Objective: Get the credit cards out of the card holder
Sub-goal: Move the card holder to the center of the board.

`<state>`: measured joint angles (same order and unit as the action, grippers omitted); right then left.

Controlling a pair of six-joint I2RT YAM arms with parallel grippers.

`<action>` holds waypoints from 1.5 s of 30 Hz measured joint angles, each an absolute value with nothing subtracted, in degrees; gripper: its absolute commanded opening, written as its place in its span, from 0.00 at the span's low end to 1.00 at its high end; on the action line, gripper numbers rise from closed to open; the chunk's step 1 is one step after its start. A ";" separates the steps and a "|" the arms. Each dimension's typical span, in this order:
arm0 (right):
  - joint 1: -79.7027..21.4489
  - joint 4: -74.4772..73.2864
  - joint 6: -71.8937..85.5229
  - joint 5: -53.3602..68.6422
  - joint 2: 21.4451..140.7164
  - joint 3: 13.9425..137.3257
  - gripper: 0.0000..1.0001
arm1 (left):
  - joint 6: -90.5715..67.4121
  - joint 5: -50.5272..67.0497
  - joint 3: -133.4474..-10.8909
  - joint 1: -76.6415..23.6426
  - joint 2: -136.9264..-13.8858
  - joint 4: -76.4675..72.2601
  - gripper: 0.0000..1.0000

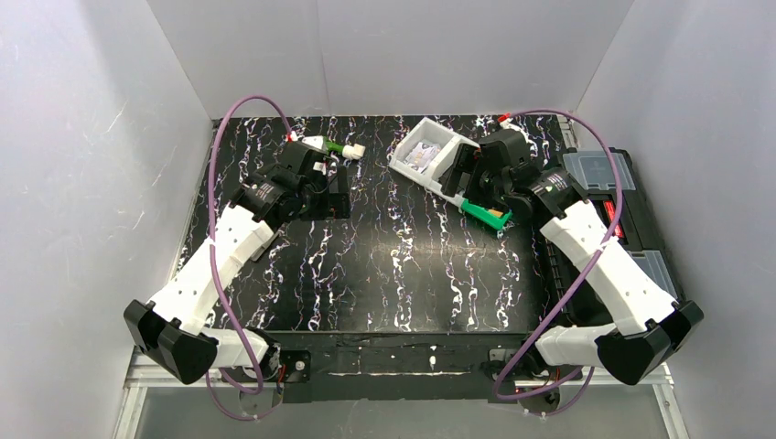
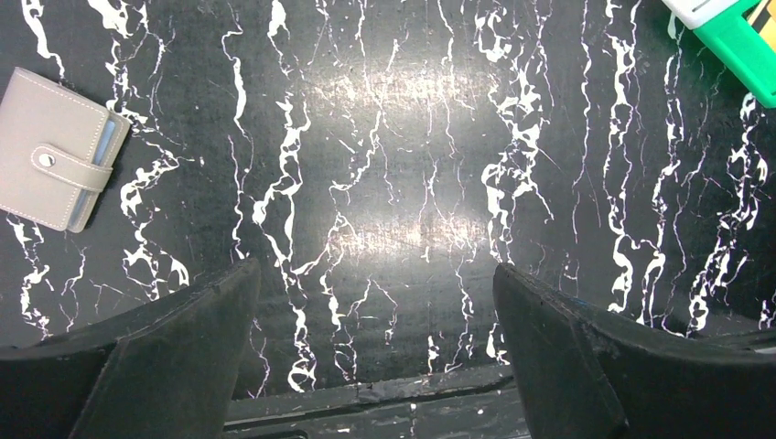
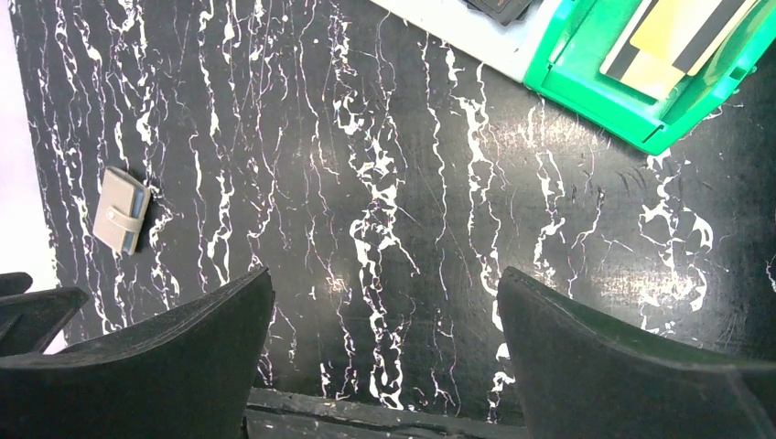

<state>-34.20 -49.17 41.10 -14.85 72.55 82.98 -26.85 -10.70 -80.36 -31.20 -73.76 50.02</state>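
A: Step?
B: Pre-grasp. Small beige-grey snap-tab folding card holder (image 2: 55, 151) shut, flat on black white-veined worktop (image 2: 412, 137), near wide-open empty left hand (image 2: 375, 279) (right hand (image 3: 384, 274) likewise).
A: Next?
B: Pin holder, pop snap.

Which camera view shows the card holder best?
The left wrist view: the card holder lies close and closed, its snap strap and a blue edge clear. The right wrist view shows it small, at far left. The top view shows only a bit of it, mostly hidden under the left arm.
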 measured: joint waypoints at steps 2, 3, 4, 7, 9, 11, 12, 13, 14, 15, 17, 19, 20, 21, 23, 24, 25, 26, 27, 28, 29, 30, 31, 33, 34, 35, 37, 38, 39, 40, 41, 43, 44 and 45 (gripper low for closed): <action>-34.20 -49.10 40.47 -14.83 72.64 83.07 0.98 | -27.05 -11.49 -80.36 -31.20 -73.76 49.93 0.99; -34.20 -49.15 40.21 -14.83 72.73 83.07 0.98 | -27.14 -11.77 -80.36 -31.20 -73.76 49.95 1.00; -34.20 -49.12 40.03 -14.83 72.79 83.07 0.98 | -27.35 -12.21 -80.36 -31.20 -73.76 50.00 1.00; -34.20 -49.15 39.48 -14.87 72.86 83.07 0.98 | -28.40 -13.58 -80.42 -31.20 -73.78 50.85 0.99; -34.20 -49.15 38.96 -14.90 72.86 83.07 0.98 | -28.93 -14.44 -80.53 -31.20 -73.78 51.70 0.99; -34.20 -49.12 38.72 -14.90 72.86 83.07 0.98 | -29.23 -14.87 -80.53 -31.20 -73.78 52.14 1.00; -34.17 -49.12 38.68 -14.90 72.86 83.07 0.99 | -29.36 -15.09 -80.53 -31.18 -73.78 52.38 1.00; -34.17 -49.12 38.63 -14.90 72.86 83.07 0.98 | -29.47 -15.27 -80.53 -31.18 -73.76 52.51 1.00; -34.20 -49.12 38.59 -14.87 72.86 83.07 0.98 | -29.58 -15.38 -80.51 -31.18 -73.67 52.45 1.00; -34.20 -49.12 38.54 -14.90 72.86 83.05 0.98 | -29.63 -15.49 -80.42 -31.18 -73.56 52.36 1.00; -34.20 -49.10 38.52 -14.90 72.86 83.05 0.98 | -29.65 -15.64 -79.90 -31.18 -72.97 52.05 1.00; -34.20 -49.10 38.50 -14.87 72.84 83.00 0.99 | -29.78 -16.08 -79.46 -31.09 -72.29 51.86 1.00; -34.20 -49.06 38.46 -14.90 72.82 82.91 0.98 | -30.04 -16.51 -79.44 -31.03 -72.12 51.88 0.99; -34.17 -48.97 38.39 -14.90 72.73 82.74 0.98 | -30.30 -17.04 -79.44 -30.89 -72.10 51.86 0.99; -34.17 -48.71 38.26 -14.90 72.44 82.13 0.98 | -31.14 -18.24 -79.44 -30.33 -72.31 52.23 1.00; -34.17 -48.45 38.17 -14.87 72.25 81.73 0.98 | -31.62 -18.92 -79.46 -29.82 -72.58 52.75 0.99; -34.17 -48.05 38.09 -14.83 71.94 81.08 0.98 | -32.23 -19.51 -79.57 -29.10 -73.01 53.47 0.99; -34.20 -47.77 37.93 -14.79 71.55 80.31 0.98 | -32.86 -20.08 -79.70 -28.23 -73.65 54.24 0.99; -34.20 -47.77 37.85 -14.63 71.31 79.83 0.98 | -33.52 -20.56 -79.77 -27.11 -74.35 54.94 1.00; -34.17 -47.79 37.69 -14.37 71.22 79.50 0.98 | -34.15 -20.97 -79.77 -25.87 -75.00 55.44 0.99; -34.17 -47.62 37.63 -14.11 71.18 79.26 0.98 | -34.72 -21.43 -79.77 -24.53 -75.68 55.92 1.00; -34.17 -47.37 37.52 -13.69 71.18 78.96 0.98 | -35.22 -21.74 -79.72 -23.16 -76.20 56.10 1.00; -34.17 -47.24 37.47 -13.28 71.18 78.72 0.98 | -35.73 -21.98 -79.66 -21.74 -76.62 56.14 0.99; -34.17 -46.46 37.43 -12.34 71.13 77.91 0.98 | -36.84 -22.04 -79.46 -18.76 -77.41 56.25 0.99; -34.17 -46.04 37.43 -11.68 71.07 77.36 0.98 | -37.39 -22.04 -79.35 -17.23 -77.80 56.18 0.99; -34.17 -45.80 37.43 -11.38 71.00 76.93 0.98 | -37.82 -22.04 -79.22 -16.05 -78.19 56.14 0.99; -34.17 -45.34 37.41 -10.39 70.81 75.79 0.98 | -39.07 -21.65 -78.63 -12.60 -79.33 55.51 0.96; -34.17 -45.12 37.43 -10.02 70.76 75.33 0.98 | -39.72 -21.43 -78.17 -10.98 -80.01 55.05 0.92; -34.17 -44.97 37.41 -9.65 70.76 75.02 0.98 | -40.29 -21.19 -77.80 -9.63 -80.60 54.70 0.89; -34.17 -44.86 37.41 -9.30 70.76 74.81 0.98 | -41.01 -20.64 -77.30 -7.90 -81.41 53.91 0.86; -34.17 -44.80 37.41 -8.93 70.74 74.63 0.99 | -41.67 -20.25 -76.82 -6.24 -82.41 53.15 0.82; -34.17 -44.75 37.32 -8.34 70.61 74.22 0.98 | -42.92 -19.88 -75.72 -3.38 -84.60 51.57 0.76; -34.17 -44.75 37.30 -8.03 70.54 74.06 0.99 | -43.55 -19.86 -75.22 -2.13 -85.69 50.96 0.73; -34.17 -44.73 37.26 -7.66 70.46 73.91 0.98 | -43.97 -19.94 -74.70 -1.06 -86.70 50.30 0.68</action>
